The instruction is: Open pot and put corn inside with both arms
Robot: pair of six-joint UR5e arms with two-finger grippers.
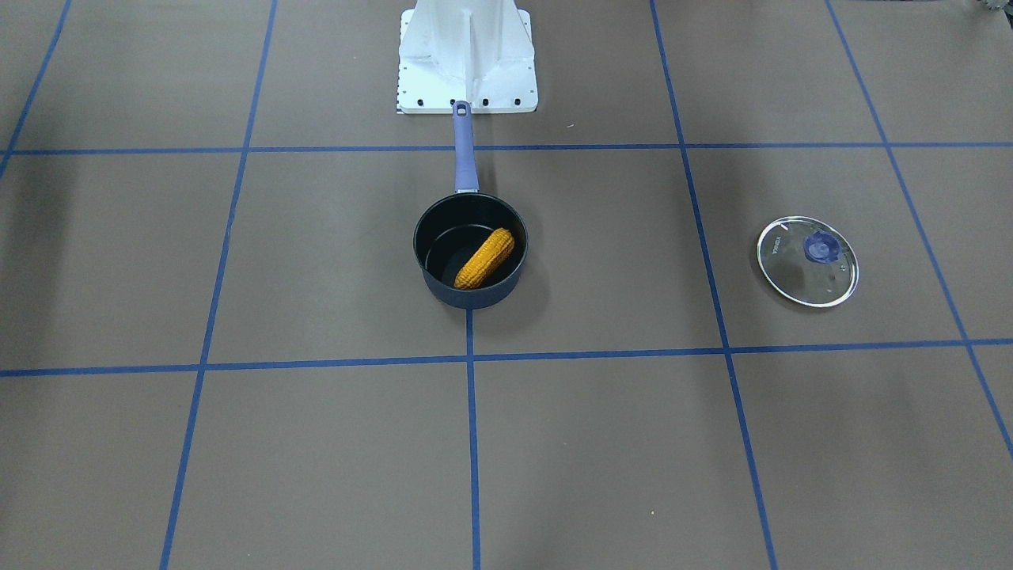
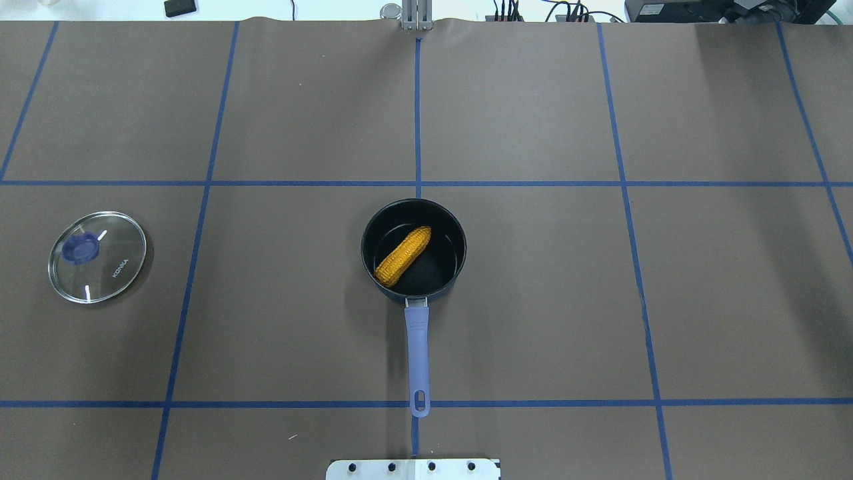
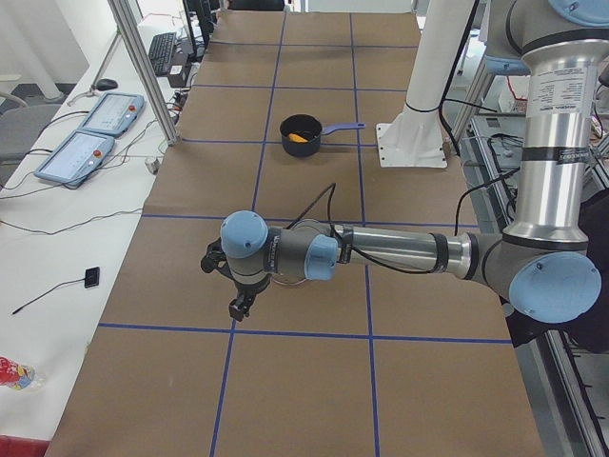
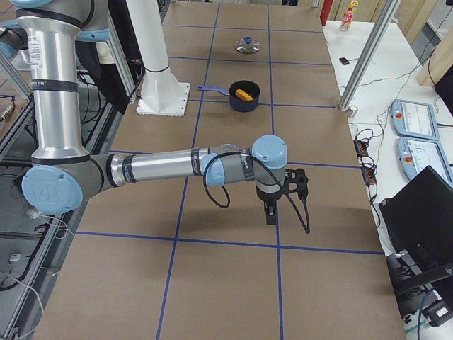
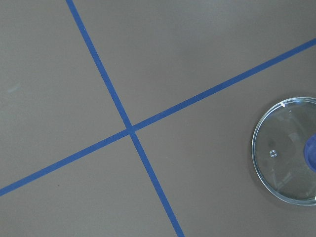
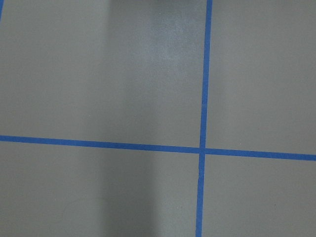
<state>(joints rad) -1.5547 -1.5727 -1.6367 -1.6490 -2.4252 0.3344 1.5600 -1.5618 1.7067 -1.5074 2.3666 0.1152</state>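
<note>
Lying aslant inside the open pot (image 2: 441, 270) at mid-table, the corn (image 2: 403, 257) looks delivered; the lid (image 2: 97, 257) sits well apart. The left gripper (image 3: 238, 307) and right gripper (image 4: 270, 212) hang far off; both are holding nothing, though whether either is open cannot be told. A low sweep home could clip the handle (image 2: 417, 347), tipping the pot.
</note>
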